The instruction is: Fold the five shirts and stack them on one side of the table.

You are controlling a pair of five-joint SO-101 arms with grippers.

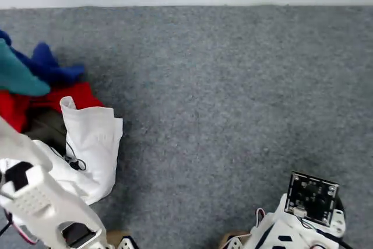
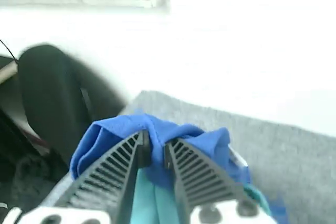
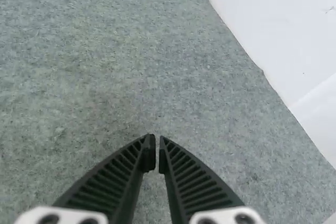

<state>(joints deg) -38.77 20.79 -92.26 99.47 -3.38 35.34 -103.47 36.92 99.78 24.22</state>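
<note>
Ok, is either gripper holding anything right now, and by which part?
The left gripper pinches the blue shirt by a bunched fold at its fingertips; which part of the shirt cannot be told. The right gripper holds nothing.
</note>
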